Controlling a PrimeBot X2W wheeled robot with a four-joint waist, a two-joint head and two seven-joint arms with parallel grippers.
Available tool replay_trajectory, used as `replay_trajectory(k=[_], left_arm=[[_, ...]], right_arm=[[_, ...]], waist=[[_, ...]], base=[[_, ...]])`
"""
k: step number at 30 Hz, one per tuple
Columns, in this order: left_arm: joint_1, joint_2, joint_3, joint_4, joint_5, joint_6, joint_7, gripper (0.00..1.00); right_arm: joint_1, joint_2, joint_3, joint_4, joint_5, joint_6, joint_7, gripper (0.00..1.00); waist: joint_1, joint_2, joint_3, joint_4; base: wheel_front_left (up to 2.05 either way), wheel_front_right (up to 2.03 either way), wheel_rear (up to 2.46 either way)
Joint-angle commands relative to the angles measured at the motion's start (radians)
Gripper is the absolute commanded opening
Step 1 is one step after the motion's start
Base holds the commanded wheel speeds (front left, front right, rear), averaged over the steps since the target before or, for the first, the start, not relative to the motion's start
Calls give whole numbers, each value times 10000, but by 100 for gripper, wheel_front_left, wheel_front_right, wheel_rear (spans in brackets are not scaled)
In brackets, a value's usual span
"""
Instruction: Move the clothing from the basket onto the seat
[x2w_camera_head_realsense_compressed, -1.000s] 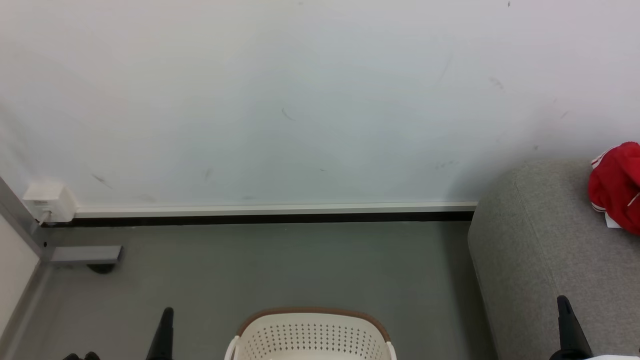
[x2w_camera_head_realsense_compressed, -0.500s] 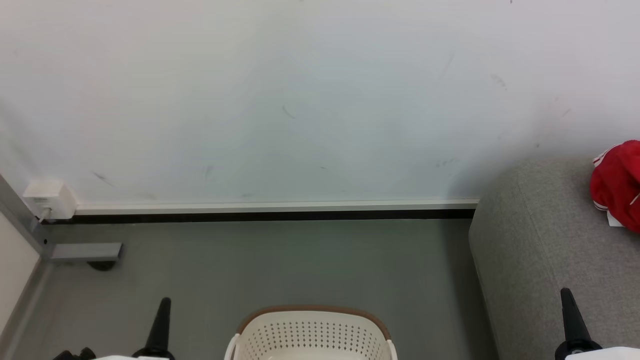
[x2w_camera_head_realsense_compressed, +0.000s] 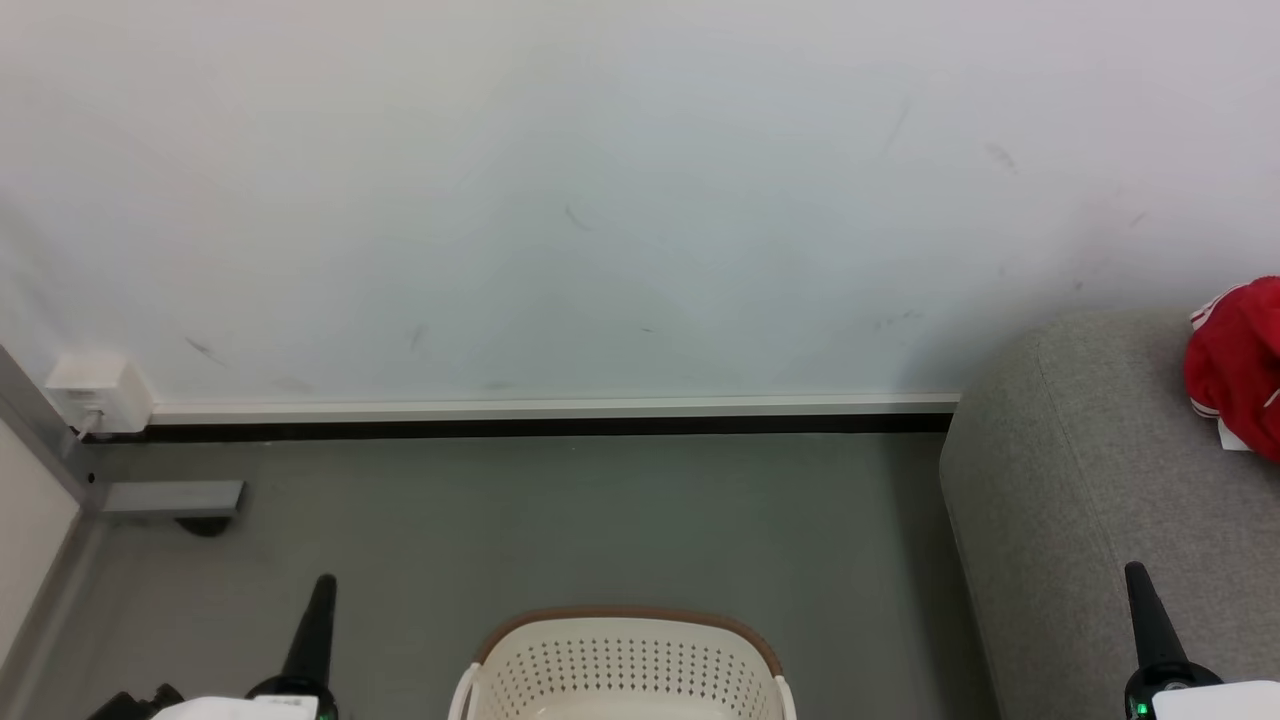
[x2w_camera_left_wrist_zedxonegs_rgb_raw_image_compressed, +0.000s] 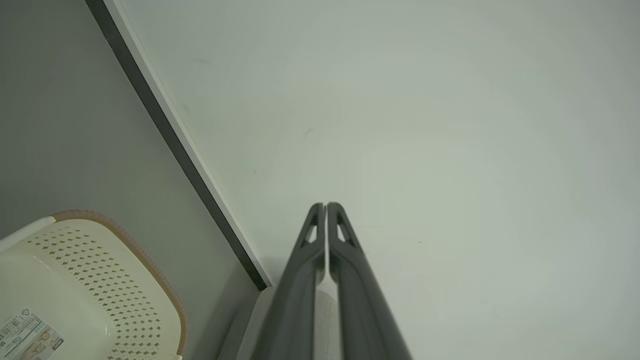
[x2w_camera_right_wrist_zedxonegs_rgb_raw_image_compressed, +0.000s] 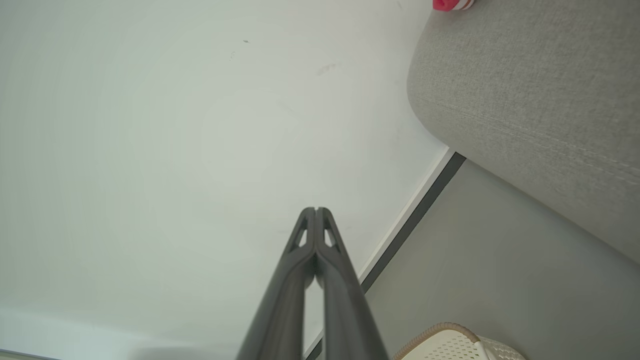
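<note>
- Hovering low on either side of the oval cream-white perforated plastic basket (x2w_camera_head_realsense_compressed: 625, 665) with its brown woven-look rim, the left gripper (x2w_camera_head_realsense_compressed: 322, 585) and the right gripper (x2w_camera_head_realsense_compressed: 1135, 572) point toward the white wall (x2w_camera_head_realsense_compressed: 600, 200). Each has its two long dark fingers pressed together, holding nothing.
- One bright red soft garment (x2w_camera_head_realsense_compressed: 1235, 370) with white striped trim lies on the large light grey fabric sofa (x2w_camera_head_realsense_compressed: 1080, 480), up near the wall and well apart from the basket.
- The part of the basket's inside that the left wrist view catches is pale plastic with a printed label (x2w_camera_left_wrist_zedxonegs_rgb_raw_image_compressed: 27, 335). Its near part is hidden, so I cannot tell whether another garment waits there.
- Likely risk: reaching in with the fingers closed would only prod fabric, not grip it, so they must spread first.
- A fingertip could catch a perforation or the rim, and the light basket may then tip or skid on the grey floor (x2w_camera_head_realsense_compressed: 560, 520).
- The right gripper sits close to the sofa's rounded corner, so a careless swing could brush the upholstery.
- A garment dropped at that rounded edge may slide off.
</note>
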Motion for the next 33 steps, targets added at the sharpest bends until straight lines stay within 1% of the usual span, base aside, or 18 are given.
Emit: replay_trajectory(k=[1, 33], left_arm=[[-173, 38, 52, -91, -186, -85, 67, 0], [-534, -8, 353, -190, -2510, -233, 721, 0]], right_arm=[[-231, -74, -63, -77, 233, -16, 61, 0], [-555, -83, -306, -108, 2750, -23, 717, 0]], waist=[[-1, 0, 5, 2], [-1, 0, 180, 46]], base=[[0, 0, 0], [0, 0, 0]])
